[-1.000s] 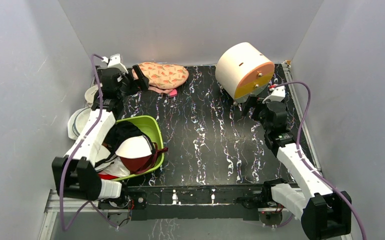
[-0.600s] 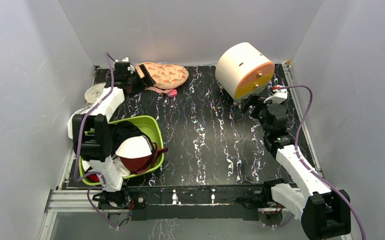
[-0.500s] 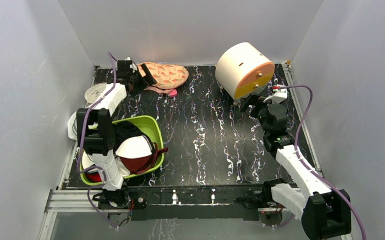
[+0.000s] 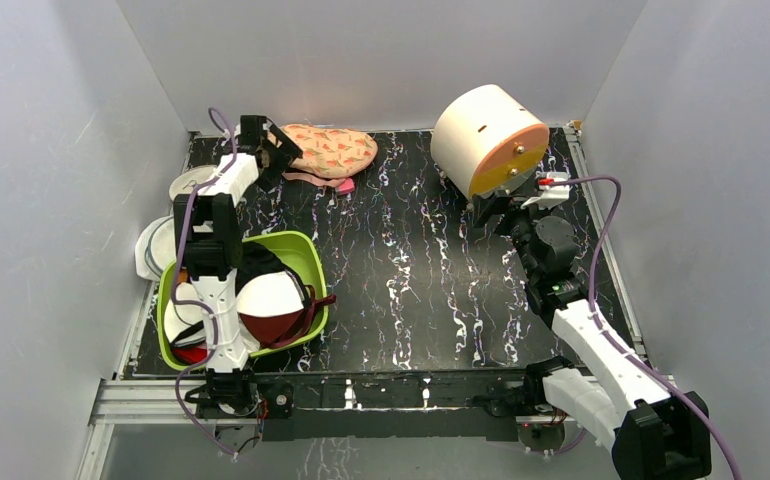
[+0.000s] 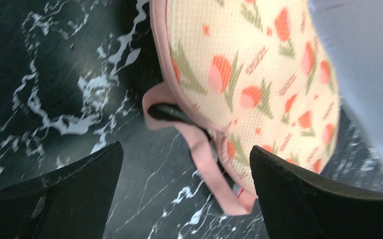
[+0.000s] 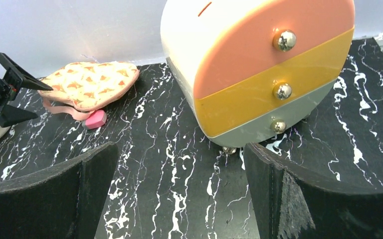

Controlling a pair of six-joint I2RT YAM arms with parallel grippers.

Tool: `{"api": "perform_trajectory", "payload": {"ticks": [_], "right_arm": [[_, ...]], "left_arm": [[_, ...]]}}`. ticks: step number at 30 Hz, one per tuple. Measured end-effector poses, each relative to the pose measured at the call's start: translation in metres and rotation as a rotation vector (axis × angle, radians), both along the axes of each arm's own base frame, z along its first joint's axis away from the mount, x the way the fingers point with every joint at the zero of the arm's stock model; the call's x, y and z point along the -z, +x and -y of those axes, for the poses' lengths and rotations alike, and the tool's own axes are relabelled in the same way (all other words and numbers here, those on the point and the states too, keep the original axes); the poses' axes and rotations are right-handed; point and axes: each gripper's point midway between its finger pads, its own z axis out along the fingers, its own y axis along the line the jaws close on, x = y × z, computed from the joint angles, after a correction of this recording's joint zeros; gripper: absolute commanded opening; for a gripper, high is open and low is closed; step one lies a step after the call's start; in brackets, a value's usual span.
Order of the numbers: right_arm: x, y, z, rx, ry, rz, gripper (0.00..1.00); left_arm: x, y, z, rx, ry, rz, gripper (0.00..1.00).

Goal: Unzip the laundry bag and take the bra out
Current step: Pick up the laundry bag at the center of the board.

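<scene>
Peach-printed laundry bag (image 4: 333, 150) is seen lying at the far left of the worktop (image 4: 411, 280). Left pincer (image 4: 283, 152) is spread just beside its left end; right pincer (image 4: 506, 205) is spread near the drawer chest (image 4: 486, 140).

The laundry bag (image 4: 329, 150), a padded oval pouch of peach-orange fabric printed with small red flowers and green leaves, lies flat at the far left of the black marbled tabletop (image 4: 411, 260), close to the back wall (image 4: 381, 60). Pink piping runs along its edge. A pink strap (image 5: 199, 144) loops out from its near side onto the tabletop, and a small pink tab (image 6: 96, 119) rests just beside that edge. Whether the zipper is shut cannot be told.
</scene>
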Motion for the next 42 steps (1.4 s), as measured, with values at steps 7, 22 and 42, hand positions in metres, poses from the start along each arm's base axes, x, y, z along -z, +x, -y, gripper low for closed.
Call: {"api": "perform_trajectory", "payload": {"ticks": [7, 22, 42], "right_arm": [[-0.003, -0.003, -0.003, -0.019, -0.038, 0.027, 0.98], [-0.001, -0.004, -0.003, -0.026, -0.068, 0.023, 0.98], [0.009, -0.001, -0.003, -0.023, -0.067, -0.010, 0.98]], "left_arm": [[0.015, 0.039, -0.009, -0.082, -0.199, 0.144, 0.95], [0.027, 0.078, 0.001, -0.098, -0.423, 0.266, 0.32], [-0.219, 0.038, 0.049, 0.342, -0.568, 0.679, 0.00]]}}
